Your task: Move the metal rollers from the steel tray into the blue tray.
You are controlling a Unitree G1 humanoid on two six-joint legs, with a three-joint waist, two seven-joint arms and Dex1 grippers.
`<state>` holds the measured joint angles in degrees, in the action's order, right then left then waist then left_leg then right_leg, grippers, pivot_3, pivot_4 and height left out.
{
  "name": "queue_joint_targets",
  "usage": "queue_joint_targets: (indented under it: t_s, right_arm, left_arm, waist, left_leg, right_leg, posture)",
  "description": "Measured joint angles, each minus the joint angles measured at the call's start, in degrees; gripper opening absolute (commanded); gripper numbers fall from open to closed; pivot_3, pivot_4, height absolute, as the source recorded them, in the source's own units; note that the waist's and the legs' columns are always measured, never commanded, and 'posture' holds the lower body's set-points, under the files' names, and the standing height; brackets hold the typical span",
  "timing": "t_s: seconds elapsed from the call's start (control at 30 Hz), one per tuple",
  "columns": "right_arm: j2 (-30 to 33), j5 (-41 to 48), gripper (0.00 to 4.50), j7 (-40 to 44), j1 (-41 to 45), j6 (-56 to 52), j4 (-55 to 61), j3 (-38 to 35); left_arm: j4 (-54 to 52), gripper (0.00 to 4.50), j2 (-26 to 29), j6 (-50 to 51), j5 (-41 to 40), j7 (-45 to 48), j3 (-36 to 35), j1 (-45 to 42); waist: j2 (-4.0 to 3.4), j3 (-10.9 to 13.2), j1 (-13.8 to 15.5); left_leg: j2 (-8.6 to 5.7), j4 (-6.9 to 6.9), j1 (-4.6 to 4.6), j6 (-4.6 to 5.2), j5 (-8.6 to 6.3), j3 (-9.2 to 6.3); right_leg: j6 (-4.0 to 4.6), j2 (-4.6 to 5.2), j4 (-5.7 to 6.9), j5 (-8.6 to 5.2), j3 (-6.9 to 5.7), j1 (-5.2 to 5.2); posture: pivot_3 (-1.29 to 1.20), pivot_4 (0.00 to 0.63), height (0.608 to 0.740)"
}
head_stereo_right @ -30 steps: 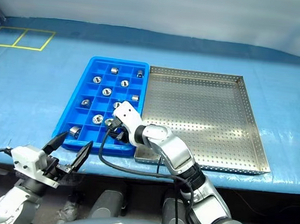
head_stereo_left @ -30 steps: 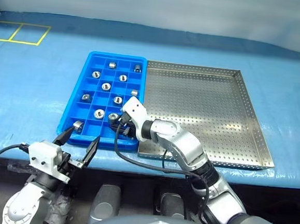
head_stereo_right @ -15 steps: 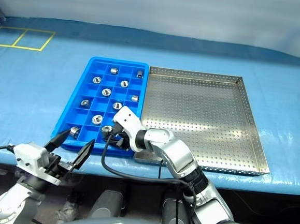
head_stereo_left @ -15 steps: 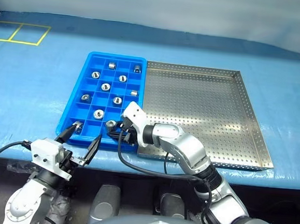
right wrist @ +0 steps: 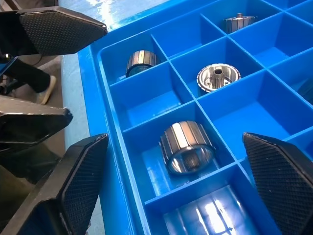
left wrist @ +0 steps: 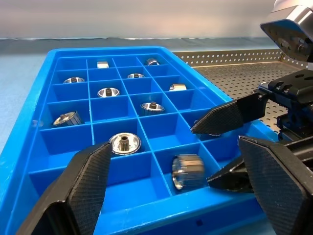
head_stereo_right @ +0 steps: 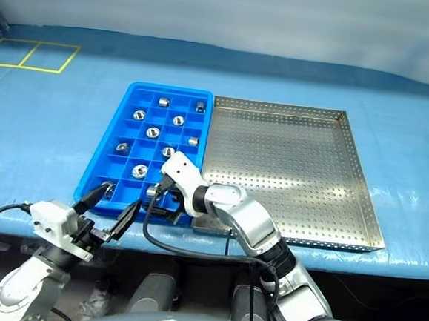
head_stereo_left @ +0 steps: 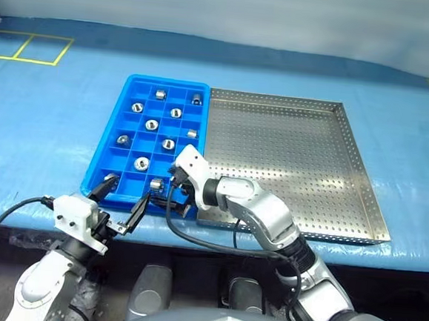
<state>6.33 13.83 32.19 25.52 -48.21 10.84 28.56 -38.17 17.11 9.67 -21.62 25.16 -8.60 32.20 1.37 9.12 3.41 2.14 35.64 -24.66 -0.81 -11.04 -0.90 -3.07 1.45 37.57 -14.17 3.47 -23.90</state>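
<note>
Over blue tray [head_stereo_left: 104, 159] near edge, right gripper [head_stereo_left: 168, 195] spread wide, roller [right wrist: 187, 147] lying loose in cell directly beneath; left gripper [head_stereo_left: 120, 201] wide too, empty. Steel tray [head_stereo_left: 361, 191] beside it looks bare.

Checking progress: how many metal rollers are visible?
11 metal rollers, all in the blue tray: nine across its far rows, two in the near row. The right arm may hide more.

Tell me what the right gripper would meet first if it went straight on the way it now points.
Probably the metal roller lying between the open right gripper's fingers, in a near-edge compartment of the blue tray. Depth is unclear; it might meet the compartment floor instead.
</note>
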Motion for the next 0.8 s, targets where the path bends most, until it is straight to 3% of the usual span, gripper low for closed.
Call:
queue_joint_targets:
  t_s: [0.07, 0.2, 0.5, 0.8]
  right_arm:
    - [0.1, -0.1, 4.48, -1.4, -1.0, 0.0, 1.4, -0.6]
    - [-1.0, 0.0, 4.48, -7.6, -4.6, 0.3, 6.2, -8.5]
    - [-0.4, -3.4, 4.48, -19.5, -11.2, 7.6, 16.1, -22.1]
    - [1.2, -11.9, 4.48, -28.1, -22.5, 15.8, 16.8, -25.5]
  left_arm:
    - [0.1, 4.5, 0.1, 0.2, -0.2, 0.2, 0.2, -1.2]
    - [0.9, 4.5, 0.4, 1.2, -1.4, 0.5, 0.4, -5.5]
    - [2.9, 4.5, 1.1, 3.7, -2.0, 0.4, 2.5, -18.2]
    - [10.5, 4.5, 0.3, 6.1, 7.1, -7.5, 5.4, -27.4]
  waist:
    - [0.01, 0.0, 0.0]
    - [-0.03, 0.0, 0.0]
    - [-0.04, 0.0, -2.5]
    - [-0.05, 0.0, -5.0]
  left_leg:
    - [-0.03, 0.0, -0.02, 0.03, -0.02, 0.02]
    - [-0.07, 0.15, -0.2, 0.03, -0.01, -0.03]
    - [-0.04, 0.22, -0.12, 0.04, 0.0, 0.01]
    - [-0.04, 0.29, -0.01, 0.05, 0.01, 0.13]
  right_leg:
    - [0.0, 0.01, -0.01, 0.0, 0.01, 0.03]
    - [-0.01, -0.04, 0.1, 0.01, -0.04, 0.11]
    - [-0.06, -0.13, 0.21, 0.03, 0.01, 0.21]
    - [-0.23, -0.2, 0.25, 0.13, 0.23, 0.29]
  posture:
    - [0.17, 0.15, 0.74]
    - [0.13, 0.15, 0.74]
    - [0.03, 0.15, 0.74]
    - [-0.03, 0.15, 0.74]
